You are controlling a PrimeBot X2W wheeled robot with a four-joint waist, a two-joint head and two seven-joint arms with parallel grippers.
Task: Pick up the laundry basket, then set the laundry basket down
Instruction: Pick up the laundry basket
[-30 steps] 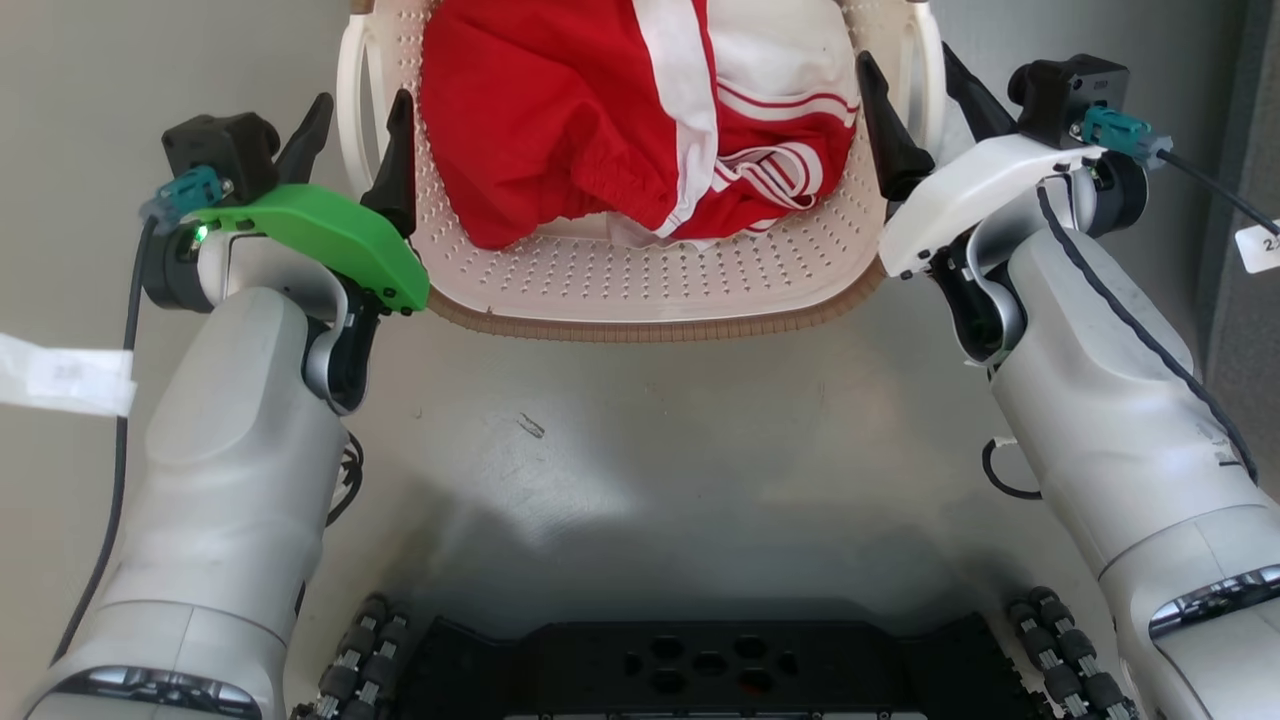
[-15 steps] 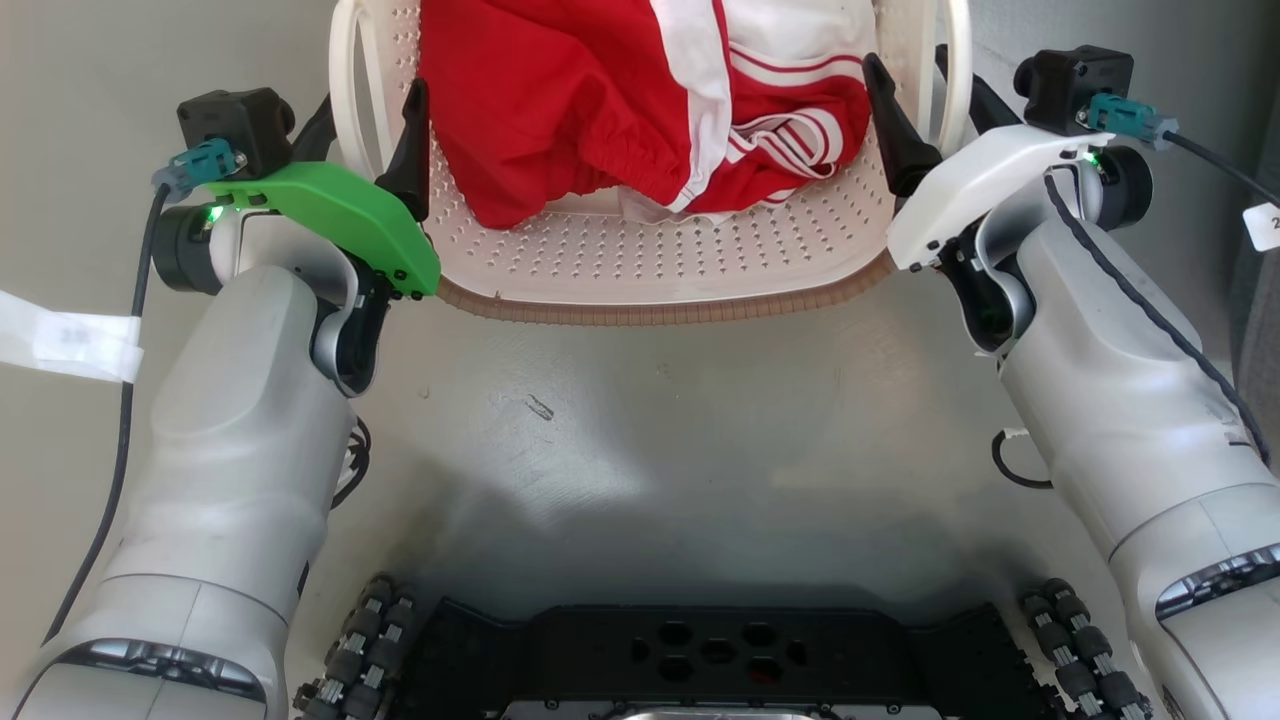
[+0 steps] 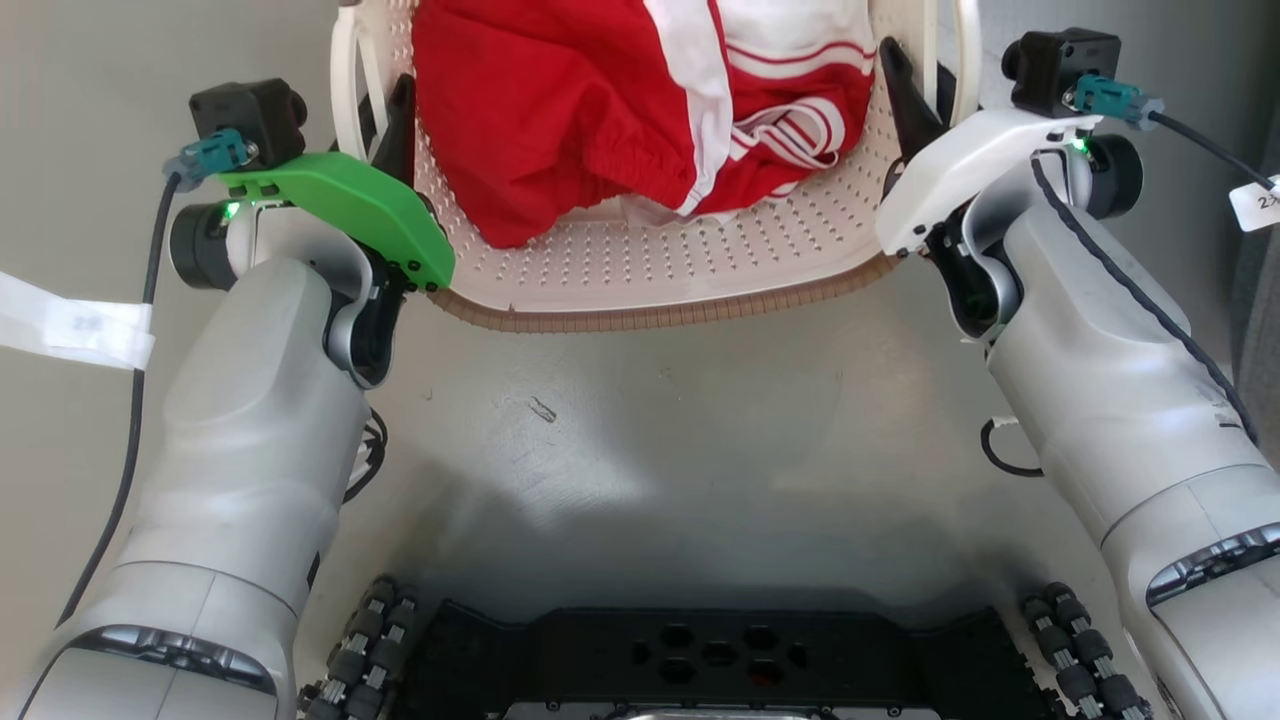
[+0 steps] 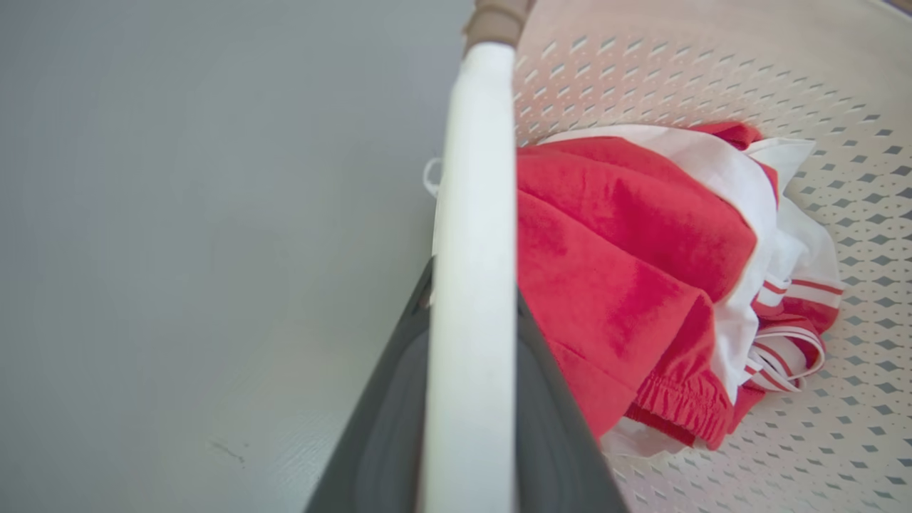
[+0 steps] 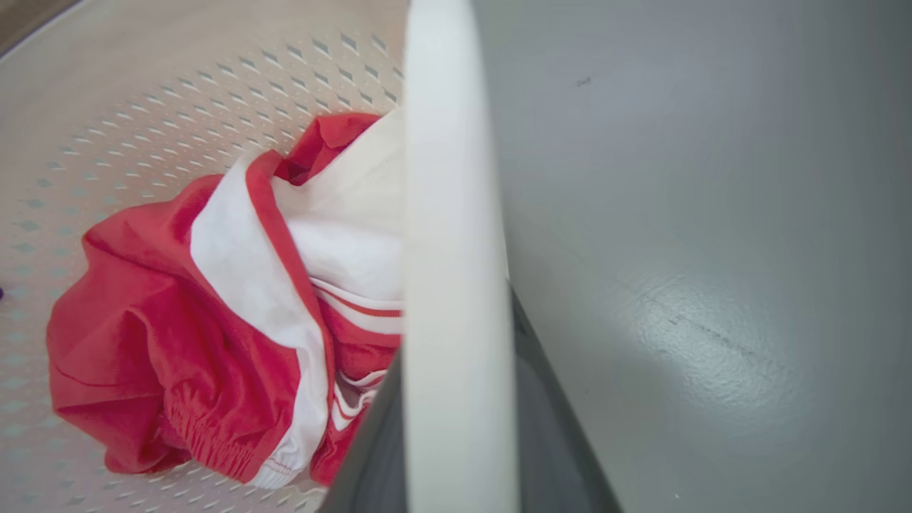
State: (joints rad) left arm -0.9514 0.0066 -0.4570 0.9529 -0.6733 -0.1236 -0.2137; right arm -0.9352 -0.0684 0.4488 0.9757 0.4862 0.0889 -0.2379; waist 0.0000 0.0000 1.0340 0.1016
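Head view: finds the laundry basket (image 3: 650, 265) straight ahead between both arms, over the grey floor (image 3: 640, 450), brown rim (image 3: 650, 318) nearest the robot's base. Cannot tell whether the underside touches the floor. Carries a heap of red and white clothing (image 3: 600, 110) inside.

Shows the left gripper (image 3: 378, 105) clamped across the left loop handle (image 3: 343, 90), one dark finger inside the loop against the perforated wall, the other outside. Mirrors that opposite, with the right gripper (image 3: 925, 75) pinched on the right loop handle (image 3: 965, 60). Confirms both grips in the wrist views, each white bar running up between two dark fingers (image 4: 385, 427) with no gap either side.

Judged light: thin perforated plastic plus a few soft garments. Probably flexes a little at the wall and the loops, so calls for level, matched travel from both arms. Looks smooth at the loops, so could slide along the fingers if tilted. Best held exactly there, mid-handle on both sides, never by the rim or the wall. Unlikely to break; likelier to tip and spill the cloth.
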